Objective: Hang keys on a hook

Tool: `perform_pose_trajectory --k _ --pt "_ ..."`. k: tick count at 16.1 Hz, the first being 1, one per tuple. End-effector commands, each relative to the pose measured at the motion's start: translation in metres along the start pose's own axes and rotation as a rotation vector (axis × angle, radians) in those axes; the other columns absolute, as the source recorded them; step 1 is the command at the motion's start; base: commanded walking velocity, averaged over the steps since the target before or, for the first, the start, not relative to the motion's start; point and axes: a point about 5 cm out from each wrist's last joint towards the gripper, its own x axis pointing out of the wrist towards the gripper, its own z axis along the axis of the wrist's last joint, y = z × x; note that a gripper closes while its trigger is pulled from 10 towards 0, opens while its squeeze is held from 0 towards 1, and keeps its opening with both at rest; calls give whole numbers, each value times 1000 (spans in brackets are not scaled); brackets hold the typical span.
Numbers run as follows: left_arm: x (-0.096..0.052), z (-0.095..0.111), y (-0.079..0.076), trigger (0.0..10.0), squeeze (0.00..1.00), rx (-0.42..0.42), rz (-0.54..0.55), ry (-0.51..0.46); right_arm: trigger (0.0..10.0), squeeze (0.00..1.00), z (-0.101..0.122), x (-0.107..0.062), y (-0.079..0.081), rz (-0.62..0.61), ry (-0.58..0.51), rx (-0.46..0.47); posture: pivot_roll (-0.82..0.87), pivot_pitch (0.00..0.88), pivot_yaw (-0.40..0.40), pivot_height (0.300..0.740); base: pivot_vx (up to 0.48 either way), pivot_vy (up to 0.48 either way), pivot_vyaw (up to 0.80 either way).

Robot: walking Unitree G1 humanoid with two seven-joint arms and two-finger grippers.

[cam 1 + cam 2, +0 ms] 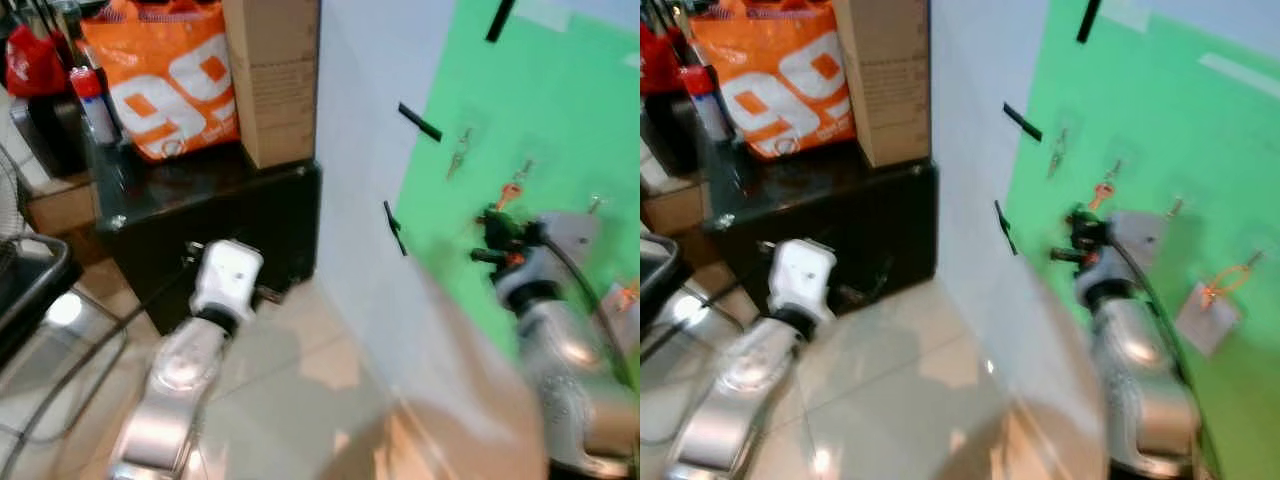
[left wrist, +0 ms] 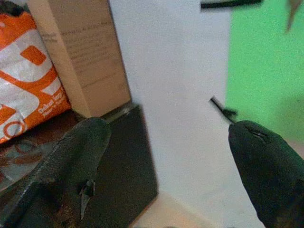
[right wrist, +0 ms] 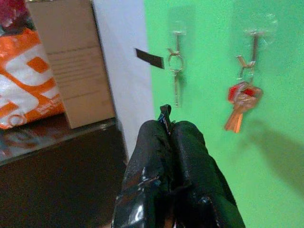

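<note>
Currently the right gripper (image 3: 173, 128) is raised toward the green panel (image 1: 1160, 130), fingers pressed together with only a thin dark sliver poking out between the tips; whether that sliver is a key ring, I cannot tell; the arm is held level with the hooks, presumably to work at that height; the orange-headed keys (image 3: 240, 102) are hanging from a clear hook (image 3: 254, 40) on the panel, apart from the fingertips, but the hanging does not look done yet; a second, plain key (image 3: 175, 78) hangs on the neighbouring hook; the left gripper (image 2: 166, 156) is held low and spread wide, holding nothing, facing the white wall (image 2: 175, 71) and the cardboard box (image 2: 83, 52); beside the box sits an orange bag (image 1: 165, 75) on a black cabinet (image 1: 215, 225); head views are blurred, so hook shapes and the small orange tag (image 1: 1225, 280) further along the panel stay hard to read.
</note>
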Motion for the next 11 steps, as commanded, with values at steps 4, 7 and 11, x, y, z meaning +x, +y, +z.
perform_pose_trajectory --k 4,7,11 --pt "1 3 -12 10000 0 -1 -82 -6 10000 0 2 -12 -10 -26 -26 0 12 0 -19 740 0 0 -200" --pt "0 2 -14 10000 0 4 -93 2 10000 0 4 -13 -8 -12 -33 -11 12 0 -20 740 0 0 0" --pt "2 5 -16 10000 0 3 -138 -13 10000 0 13 -10 -9 -21 -56 -8 6 0 -20 740 0 0 0"
